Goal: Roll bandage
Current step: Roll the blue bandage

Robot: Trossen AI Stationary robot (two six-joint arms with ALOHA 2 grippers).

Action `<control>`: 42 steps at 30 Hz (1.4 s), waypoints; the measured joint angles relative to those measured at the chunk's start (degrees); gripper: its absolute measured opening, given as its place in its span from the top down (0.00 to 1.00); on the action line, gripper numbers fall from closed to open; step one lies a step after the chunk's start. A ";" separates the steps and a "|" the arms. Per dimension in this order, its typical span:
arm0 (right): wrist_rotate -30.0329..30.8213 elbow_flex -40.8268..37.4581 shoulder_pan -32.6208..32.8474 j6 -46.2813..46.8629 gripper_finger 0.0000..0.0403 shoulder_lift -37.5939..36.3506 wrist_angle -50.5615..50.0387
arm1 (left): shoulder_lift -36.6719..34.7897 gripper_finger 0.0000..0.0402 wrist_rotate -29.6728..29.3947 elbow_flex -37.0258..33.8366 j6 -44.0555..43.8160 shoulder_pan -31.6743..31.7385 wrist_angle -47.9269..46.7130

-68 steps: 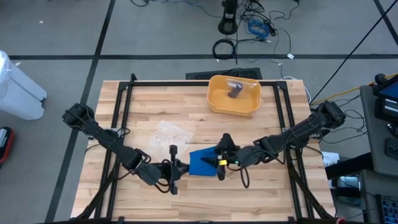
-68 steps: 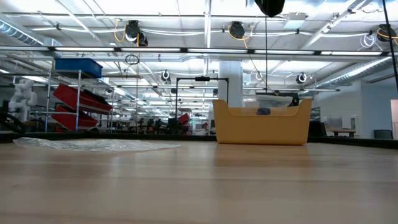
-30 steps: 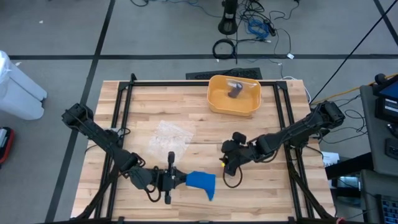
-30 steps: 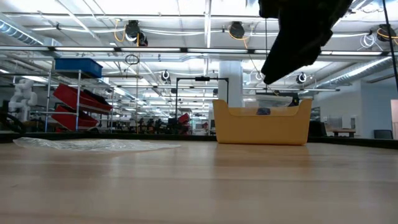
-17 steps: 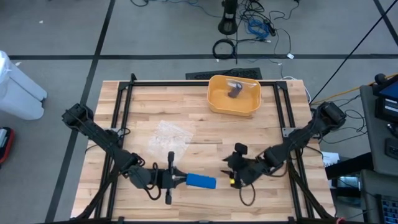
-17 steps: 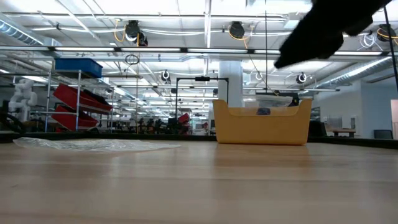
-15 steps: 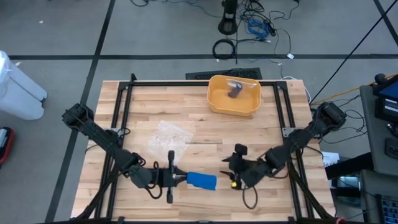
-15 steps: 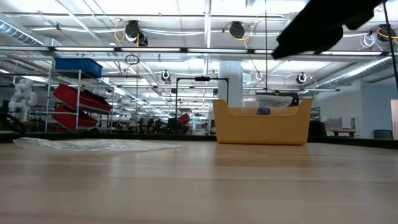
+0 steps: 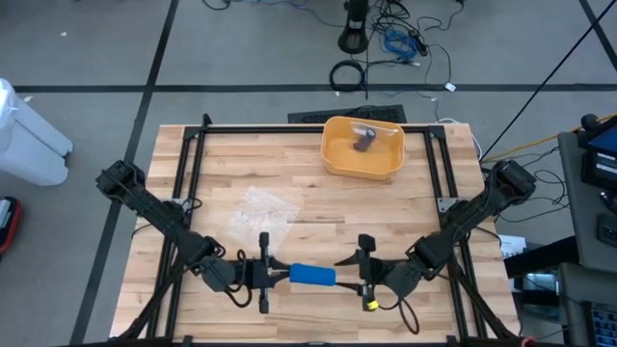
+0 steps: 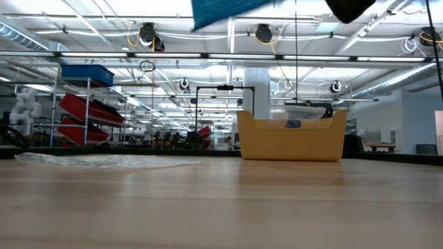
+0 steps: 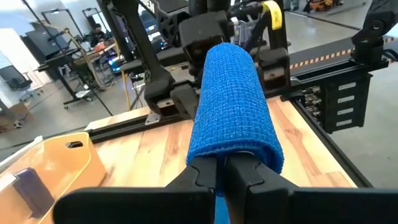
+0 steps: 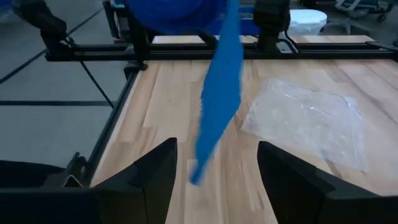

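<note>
A blue bandage (image 9: 313, 276) is wound into a roll and held level above the table near its near edge. My left gripper (image 9: 280, 276) is shut on the roll's left end. A loose tail (image 12: 214, 106) hangs down from the roll (image 12: 180, 12). My right gripper (image 9: 349, 274) is open at the roll's right end, facing it. In the right wrist view its fingers (image 12: 155, 168) stand on either side of the hanging tail without touching it. The low view shows the bandage (image 10: 221, 10) high above the tabletop. My left gripper pinches the roll's end (image 11: 233, 152) between its two shut fingers (image 11: 205, 177). The fingers come level from the table's left and lie along the roll's length. The roll sticks straight out from the fingers, lifted clear of the table, with its tail hanging below.
A yellow bin (image 9: 333, 159) with a dark object inside stands at the table's far side, and shows in the low view (image 10: 291, 142). A clear plastic bag (image 9: 268, 204) lies flat left of the table's middle. Black frame rails run along the table's edges.
My right gripper has moved toward the table's near edge and turned to face the bandage's right end. The bandage, which had a wide flap hanging a second ago, now shows as a narrow roll. My left gripper has kept its hold, rising slightly.
</note>
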 joint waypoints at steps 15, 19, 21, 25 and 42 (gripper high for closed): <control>0.23 0.00 -2.79 -4.70 0.87 11.01 16.98 | -0.01 0.98 -4.30 0.00 -0.76 0.02 0.49; 0.56 0.00 -3.00 -7.26 0.98 13.19 21.99 | 0.00 0.98 -4.58 0.00 -0.76 0.02 0.55; 0.20 0.00 -2.95 -8.67 1.00 13.88 24.21 | 0.00 0.98 -5.60 0.00 -0.73 0.02 0.55; -2.74 0.00 -2.67 -8.67 1.00 13.95 24.33 | 0.00 0.98 -9.21 0.00 -0.68 -0.28 0.16; -13.84 6.27 -0.53 -9.45 1.00 13.55 24.61 | 0.01 0.98 -11.13 0.00 5.36 0.02 -5.57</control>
